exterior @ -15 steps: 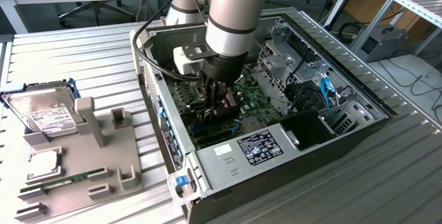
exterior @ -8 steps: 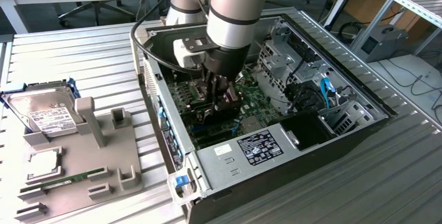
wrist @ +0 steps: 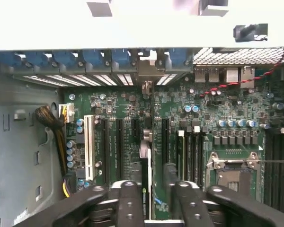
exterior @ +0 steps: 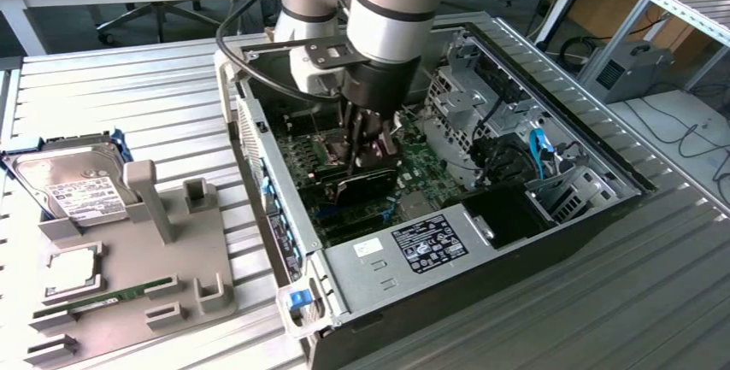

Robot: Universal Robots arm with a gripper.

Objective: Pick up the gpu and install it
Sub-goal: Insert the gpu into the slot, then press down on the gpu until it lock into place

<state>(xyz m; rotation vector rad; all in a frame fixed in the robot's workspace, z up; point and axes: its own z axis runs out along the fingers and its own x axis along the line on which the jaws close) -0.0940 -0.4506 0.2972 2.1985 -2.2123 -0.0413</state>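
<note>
gripper: gripper [wrist: 149, 201] down inside the open PC case [exterior: 593, 216], fingers [wrist: 128, 198] standing close on either side of the gpu [wrist: 146, 156]; looks like a narrow hold on the card's top edge, but contact itself is not clear.
gpu: edge-on and upright over the motherboard [wrist: 217, 113], lined up along an expansion slot, its bracket end toward the rear slot covers [wrist: 109, 59].
step: install phase, judged; the card sits at or in the slot, full seating not confirmable.
next move needs: straight push down, no tilt, bracket meeting the rear opening.
wrist view adds: slot alignment, empty CPU socket [wrist: 234, 172].
exterior view adds: parts tray [exterior: 126, 289] at 9 o'clock of the case, hard drive [exterior: 74, 186] and RAM stick [exterior: 108, 297] on it.
</note>
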